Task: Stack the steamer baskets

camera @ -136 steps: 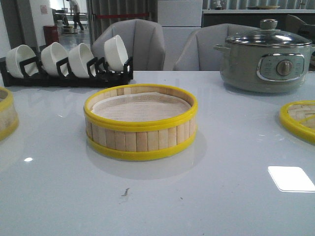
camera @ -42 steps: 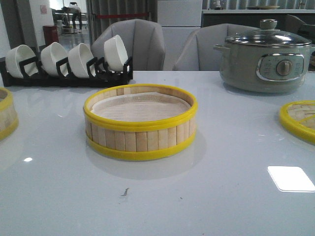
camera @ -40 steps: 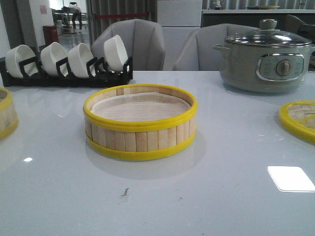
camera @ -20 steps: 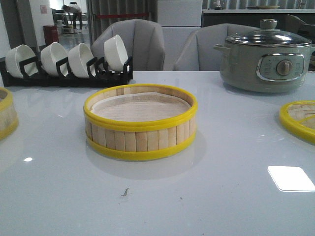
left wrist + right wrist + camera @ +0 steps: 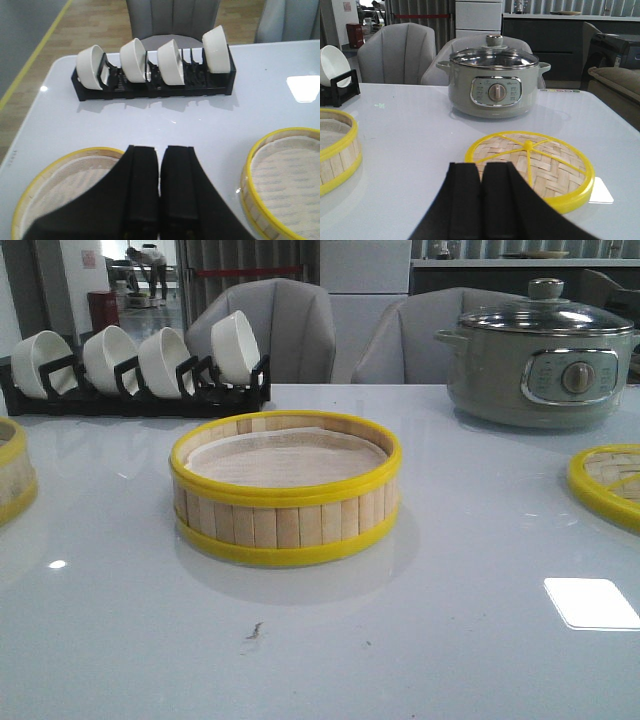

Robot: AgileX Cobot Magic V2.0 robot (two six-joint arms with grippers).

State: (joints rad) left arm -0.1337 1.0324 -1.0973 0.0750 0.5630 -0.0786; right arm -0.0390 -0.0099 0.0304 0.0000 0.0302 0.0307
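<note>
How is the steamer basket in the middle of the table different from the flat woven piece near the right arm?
The steamer basket has a tall wall of vertical slats; the woven lid lies low and flat. The basket holds a white liner; the lid shows bare weave crossed by yellow spokes. The basket sits centrally; the lid sits at the right, before the pot. Both are round with yellow rims.

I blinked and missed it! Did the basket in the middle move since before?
No. The middle basket sits at the same spot below the bowl rack, as in the earlier front views.
</note>
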